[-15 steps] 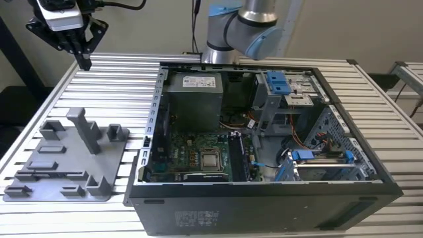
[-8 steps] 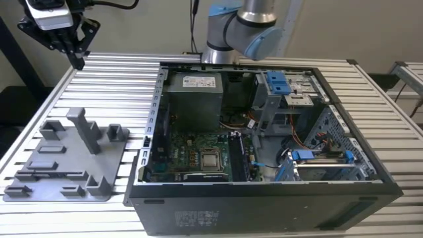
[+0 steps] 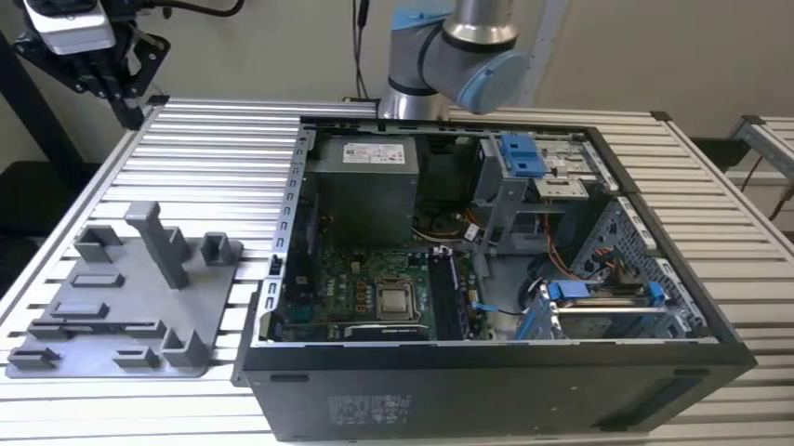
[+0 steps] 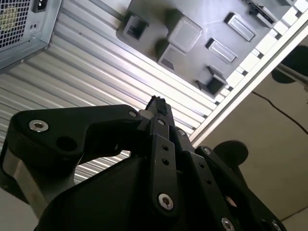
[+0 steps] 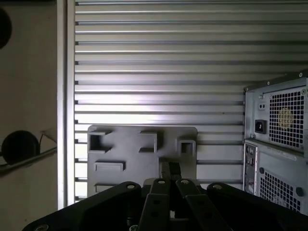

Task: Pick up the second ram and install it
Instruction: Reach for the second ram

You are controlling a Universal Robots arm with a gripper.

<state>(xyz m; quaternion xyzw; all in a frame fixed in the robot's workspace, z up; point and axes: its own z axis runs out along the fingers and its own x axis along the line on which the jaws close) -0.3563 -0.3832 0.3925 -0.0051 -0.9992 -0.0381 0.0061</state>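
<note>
In the exterior view the gripper (image 3: 128, 111) hangs closed and empty, far from the ram (image 3: 443, 297), seemingly lying in its holder on the tray. In the second wrist view the tray (image 4: 207, 9) lies beyond its tips, and in the first wrist view (image 5: 130, 159) too. A half-seated ram could pop loose.

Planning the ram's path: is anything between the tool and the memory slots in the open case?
Nothing visible. The tool hangs over the table's corner at the exterior view's left; the open case leaves the memory slots beside the processor uncovered.
</note>
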